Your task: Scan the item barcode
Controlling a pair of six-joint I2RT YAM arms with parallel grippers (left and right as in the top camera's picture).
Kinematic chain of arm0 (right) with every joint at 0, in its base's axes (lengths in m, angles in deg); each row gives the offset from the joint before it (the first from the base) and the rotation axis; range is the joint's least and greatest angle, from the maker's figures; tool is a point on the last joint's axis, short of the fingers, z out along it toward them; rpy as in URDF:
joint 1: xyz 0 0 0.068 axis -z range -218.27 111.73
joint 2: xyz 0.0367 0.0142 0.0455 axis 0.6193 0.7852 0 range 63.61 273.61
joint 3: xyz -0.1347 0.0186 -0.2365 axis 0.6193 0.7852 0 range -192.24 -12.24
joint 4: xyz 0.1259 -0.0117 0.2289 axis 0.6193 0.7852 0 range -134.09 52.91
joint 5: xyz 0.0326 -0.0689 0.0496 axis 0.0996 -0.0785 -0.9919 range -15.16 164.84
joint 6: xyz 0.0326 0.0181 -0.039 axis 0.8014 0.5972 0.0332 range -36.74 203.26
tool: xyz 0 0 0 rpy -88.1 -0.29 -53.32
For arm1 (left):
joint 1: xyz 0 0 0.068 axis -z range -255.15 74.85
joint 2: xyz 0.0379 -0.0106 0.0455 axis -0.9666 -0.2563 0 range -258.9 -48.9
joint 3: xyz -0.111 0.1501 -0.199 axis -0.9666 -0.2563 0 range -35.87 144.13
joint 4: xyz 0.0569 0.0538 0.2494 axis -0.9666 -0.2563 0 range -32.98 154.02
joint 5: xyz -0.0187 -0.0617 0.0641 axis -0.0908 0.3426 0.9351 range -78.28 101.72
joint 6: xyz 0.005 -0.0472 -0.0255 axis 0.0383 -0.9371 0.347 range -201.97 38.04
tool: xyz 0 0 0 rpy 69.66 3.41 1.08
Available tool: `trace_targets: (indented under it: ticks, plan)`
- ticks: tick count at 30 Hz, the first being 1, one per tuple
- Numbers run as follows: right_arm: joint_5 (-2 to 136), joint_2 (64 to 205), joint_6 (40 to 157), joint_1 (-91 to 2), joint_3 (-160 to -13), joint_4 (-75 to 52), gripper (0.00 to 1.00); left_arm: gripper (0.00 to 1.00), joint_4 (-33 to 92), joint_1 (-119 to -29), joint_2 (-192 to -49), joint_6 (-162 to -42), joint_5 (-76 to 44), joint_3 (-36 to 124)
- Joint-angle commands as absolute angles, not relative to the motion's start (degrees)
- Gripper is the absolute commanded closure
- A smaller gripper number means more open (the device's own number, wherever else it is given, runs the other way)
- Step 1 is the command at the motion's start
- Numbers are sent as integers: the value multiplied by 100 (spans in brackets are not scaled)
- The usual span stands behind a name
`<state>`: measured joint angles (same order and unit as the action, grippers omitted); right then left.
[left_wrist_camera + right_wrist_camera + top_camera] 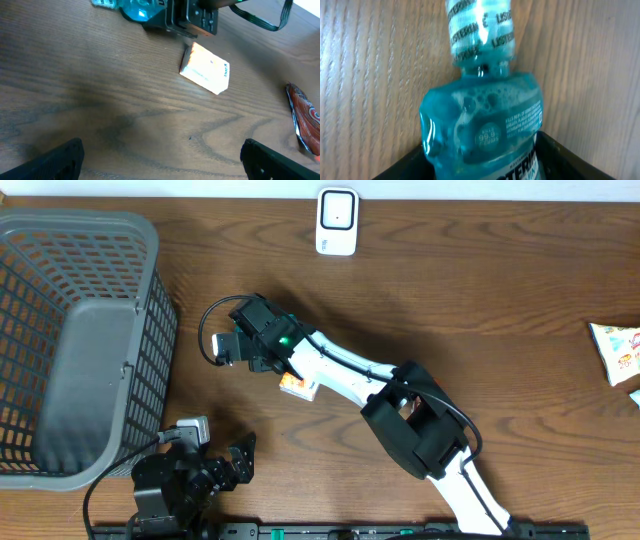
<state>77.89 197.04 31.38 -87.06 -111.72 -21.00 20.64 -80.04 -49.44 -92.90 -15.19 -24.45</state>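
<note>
From above, my right pincer (222, 348) reaches left of the middle of the brown wooden bench (480, 300); the wall of the grey basket (150, 330) stands near, just ahead of its tips, so room is tight there; the white scanner (337, 222) sits well apart, off to one side at the far edge, with bare wood between; a small box (297, 386) lies just behind the pincer, below my forearm; a snack packet (618, 350) lies well apart at the bench's right edge; my left pincer (240, 455) rests by the near edge, close to the basket's corner.

From my left wrist, the left pincer (160, 165) has its fingers (55, 160) wide apart over bare wood; ahead lie the small box (205, 68) and, beyond it, the mouthwash bottle (137, 9) under the right pincer; a red packet (302, 120) lies to the right.

From my right wrist, the mouthwash bottle (485, 120) lies flat on the wood between the fingers (570, 155) of the right pincer (485, 167), cap pointing away; the fingers flank its body; whether they press it I cannot tell.
</note>
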Motion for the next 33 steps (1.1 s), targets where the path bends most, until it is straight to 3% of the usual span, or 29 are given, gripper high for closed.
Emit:
trace_targets:
  ticks: [1,8,12,19,28,33]
  plan:
    - [7651,20014,3374,-8665,-10932,-1578,46,1,2029,-8034,-4913,-9345,-1592,-2451]
    - [6368,19573,3652,-8509,-10984,-775,50,0,2029,-8034,-4913,-9345,-1592,-2451]
    - [5962,19431,3781,-8407,-10984,-417,59,0,2029,-8034,-4913,-9345,-1592,-2451]
    - [4427,19411,3925,-7998,-10984,215,60,0,2029,-8034,-4913,-9345,-1592,-2451]
    - [4727,19409,4515,-7698,-11089,197,70,0,2029,-8034,-4913,-9345,-1592,-2451]
    - [5693,19409,4797,-7672,-11251,199,70,0,2029,-8034,-4913,-9345,-1592,-2451]
